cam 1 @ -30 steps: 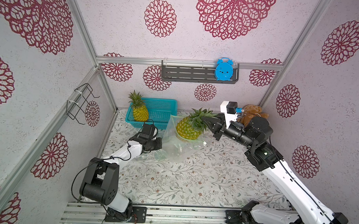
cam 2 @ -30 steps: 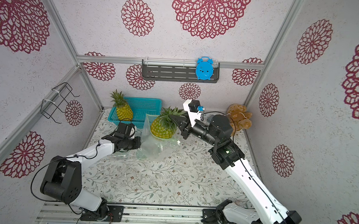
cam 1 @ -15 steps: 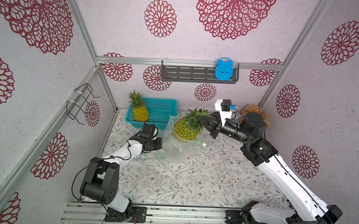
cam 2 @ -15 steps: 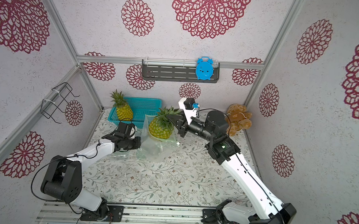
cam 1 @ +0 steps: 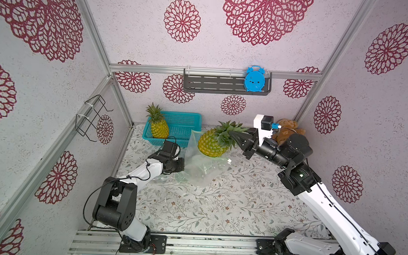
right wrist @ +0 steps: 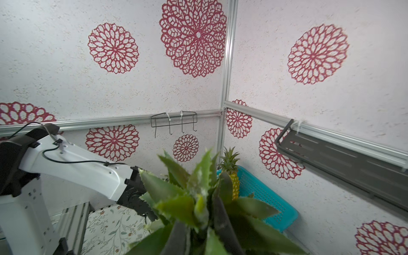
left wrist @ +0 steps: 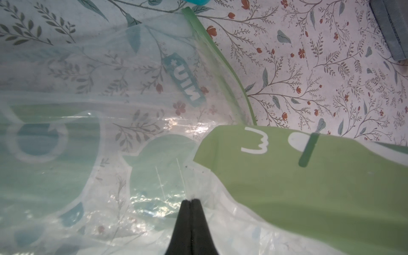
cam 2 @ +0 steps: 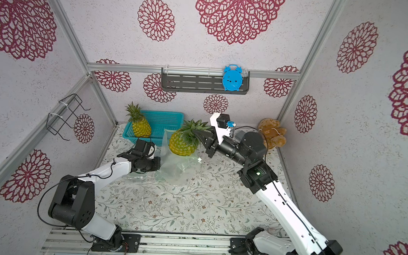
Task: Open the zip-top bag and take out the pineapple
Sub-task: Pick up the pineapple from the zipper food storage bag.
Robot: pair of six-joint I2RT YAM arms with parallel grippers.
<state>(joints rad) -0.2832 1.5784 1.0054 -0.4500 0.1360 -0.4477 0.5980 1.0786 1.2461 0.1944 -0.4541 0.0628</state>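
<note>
Floral-print table, my left end effector clenched on the clear bag, my right end effector grasping the pineapple by its leaves

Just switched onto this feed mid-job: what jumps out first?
The pineapple is held by its green crown in the right gripper, at the mouth of the clear zip-top bag toward the back of the table. The left gripper is pinched shut on the bag's plastic. A second pineapple stands in the teal basket in the back corner on the left arm's side.
</note>
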